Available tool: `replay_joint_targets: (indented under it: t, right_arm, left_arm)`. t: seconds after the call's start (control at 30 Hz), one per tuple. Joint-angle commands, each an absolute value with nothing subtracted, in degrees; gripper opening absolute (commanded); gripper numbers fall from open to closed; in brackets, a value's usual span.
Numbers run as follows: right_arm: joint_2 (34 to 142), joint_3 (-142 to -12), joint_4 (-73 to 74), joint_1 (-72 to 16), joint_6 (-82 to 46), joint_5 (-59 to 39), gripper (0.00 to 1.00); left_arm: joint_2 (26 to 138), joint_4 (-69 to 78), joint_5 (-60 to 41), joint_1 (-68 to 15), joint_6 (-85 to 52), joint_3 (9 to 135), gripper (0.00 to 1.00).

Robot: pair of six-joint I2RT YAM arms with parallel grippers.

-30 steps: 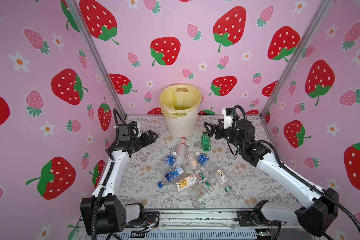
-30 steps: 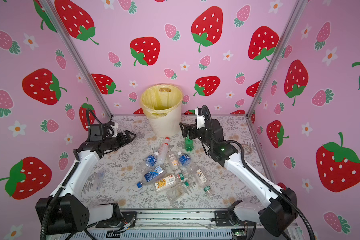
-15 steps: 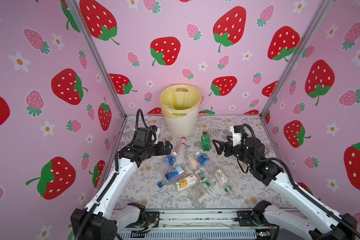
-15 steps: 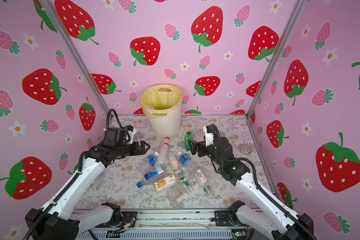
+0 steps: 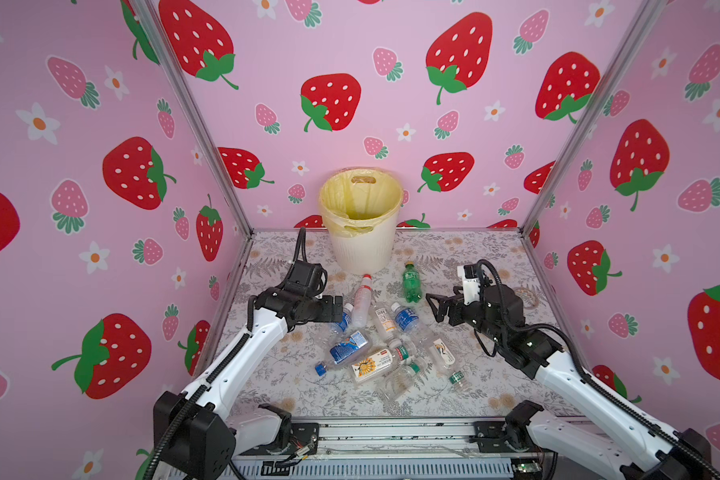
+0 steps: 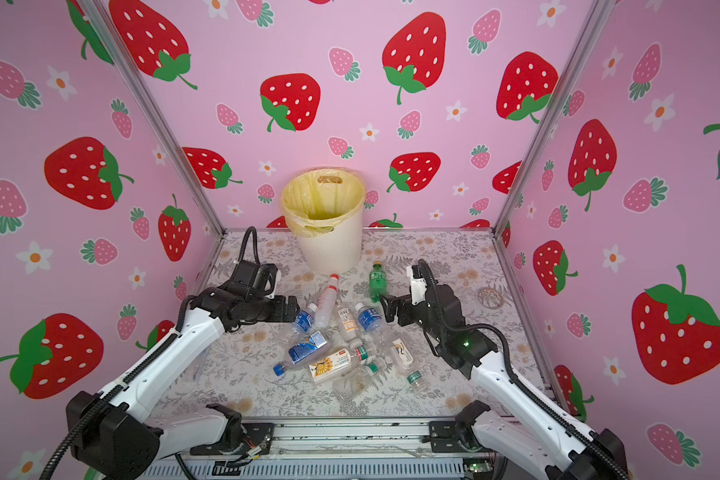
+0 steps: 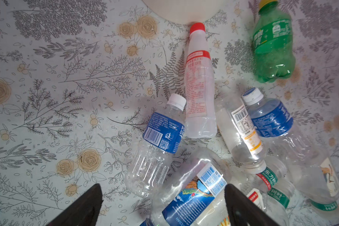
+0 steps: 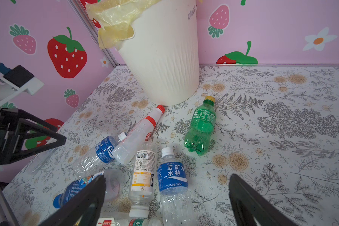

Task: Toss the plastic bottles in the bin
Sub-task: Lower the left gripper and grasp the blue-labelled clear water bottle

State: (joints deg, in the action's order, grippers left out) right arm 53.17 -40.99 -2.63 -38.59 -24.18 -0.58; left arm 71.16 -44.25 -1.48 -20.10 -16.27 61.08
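Beside the bottles [image 5: 348, 348], both claws [image 5: 338, 311] [image 5: 432, 306] seemingly came closer

bin [image 5: 362, 249]: upper centre of the frame, upright at the back of the table [image 5: 474, 257], yellow liner folded over its rim.
plastic bottles [image 5: 375, 336]: loose heap at centre frame, lying on their sides, several overlapping.
red-capped bottle [image 5: 360, 301]: top of the heap, cap just below the bin's foot.
green bottle [image 5: 411, 282]: lying right of the red-capped bottle, at the heap's upper right edge.
left hand [image 5: 335, 309]: left of centre, at the heap's left edge; contact unclear.
right hand [image 5: 433, 308]: right of centre, fingers spread, pointing left, nothing between them.
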Motion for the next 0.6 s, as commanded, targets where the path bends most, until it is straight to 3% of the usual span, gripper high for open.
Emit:
replay_joint_targets:
  t: [0.0, 0.57]
  right_arm:
    - [53.28, -39.66, -1.55, -38.14, -24.14, -0.48, 0.99]
    - [58.7, -39.16, 0.57, -36.66, -23.21, -2.19, 0.99]
  left_arm:
    - [72.47, -46.43, 0.13, -21.16, -15.28, 60.58, 0.99]
    - [82.47, -49.25, 1.5, -21.42, -10.22, 61.08, 0.99]
